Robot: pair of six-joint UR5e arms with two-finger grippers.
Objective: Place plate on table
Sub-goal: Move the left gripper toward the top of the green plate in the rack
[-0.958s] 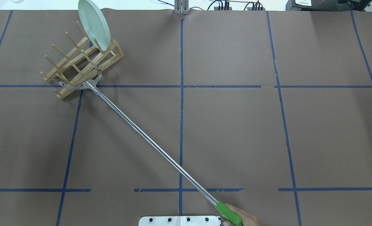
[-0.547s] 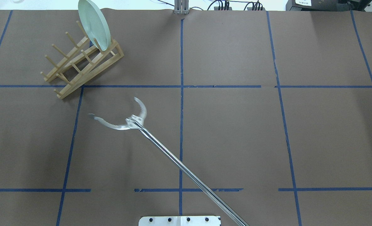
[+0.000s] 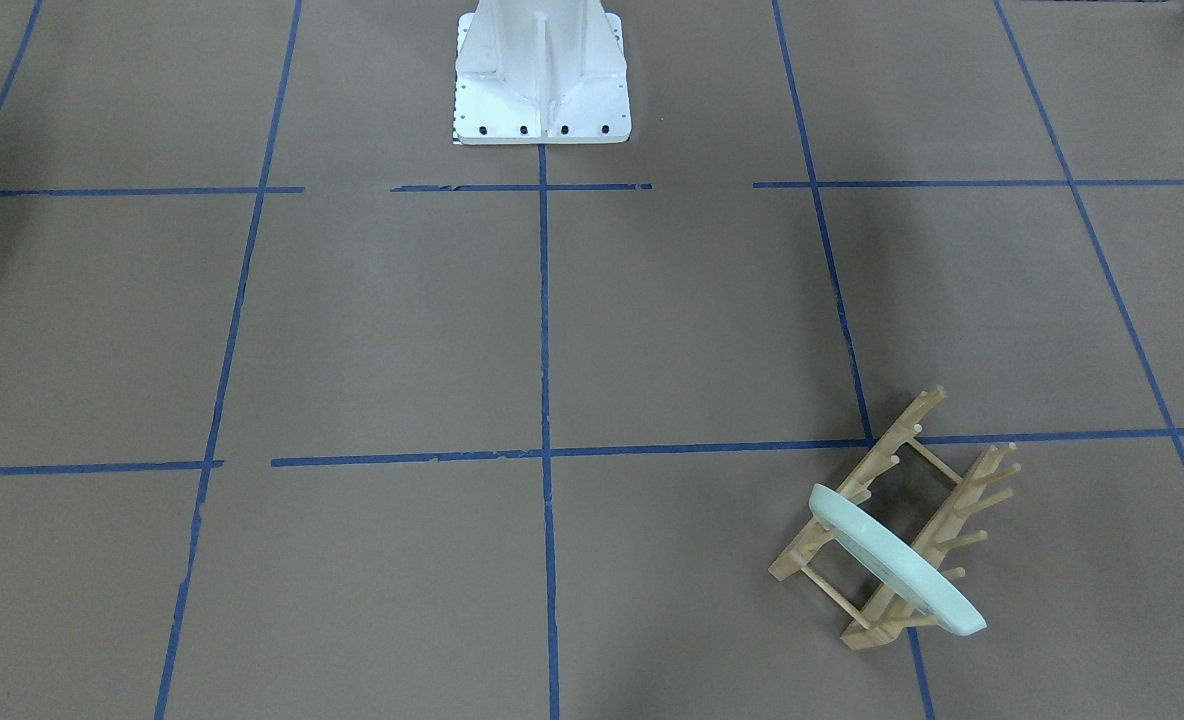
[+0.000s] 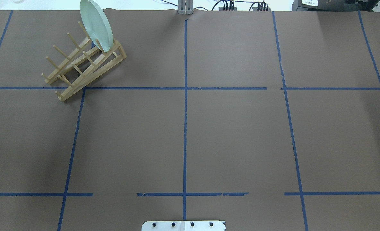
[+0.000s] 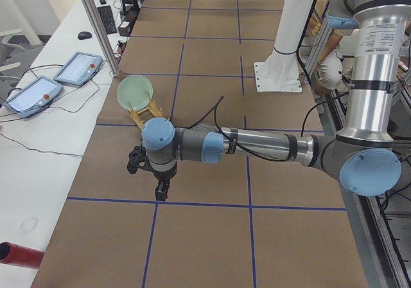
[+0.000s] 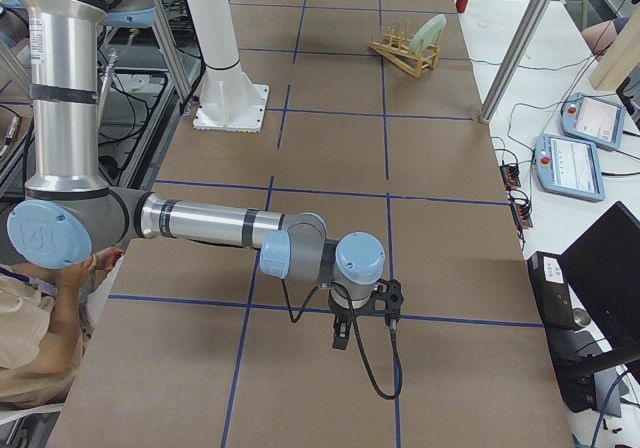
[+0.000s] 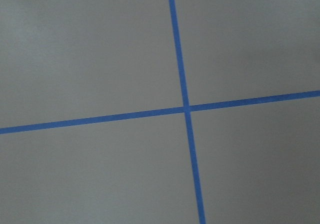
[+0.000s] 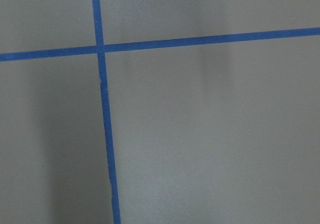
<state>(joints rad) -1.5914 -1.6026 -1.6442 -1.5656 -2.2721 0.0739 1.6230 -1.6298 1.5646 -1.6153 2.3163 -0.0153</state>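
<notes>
The pale mint-green plate (image 4: 96, 25) stands on edge in the end slot of the wooden peg rack (image 4: 84, 69), at the far left of the brown table (image 4: 235, 134). It also shows in the front-facing view (image 3: 897, 560), where it leans in the rack (image 3: 897, 445). My left gripper (image 5: 160, 188) shows only in the exterior left view, over the table near the plate (image 5: 135, 90); I cannot tell if it is open. My right gripper (image 6: 342, 333) shows only in the exterior right view, far from the plate (image 6: 430, 33); I cannot tell if it is open. Both wrist views show only taped paper.
The white robot base (image 3: 542, 70) stands at the table's near middle edge, seen from overhead as a plate (image 4: 183, 225). Two tablets (image 5: 77, 68) lie on the white side bench beyond the rack. A person (image 6: 40, 338) sits by the robot's side.
A hand-held metal reacher with a green handle was at the rack's near end, drew back across the table towards the robot and is now out of view. Plate and rack have not moved.
</notes>
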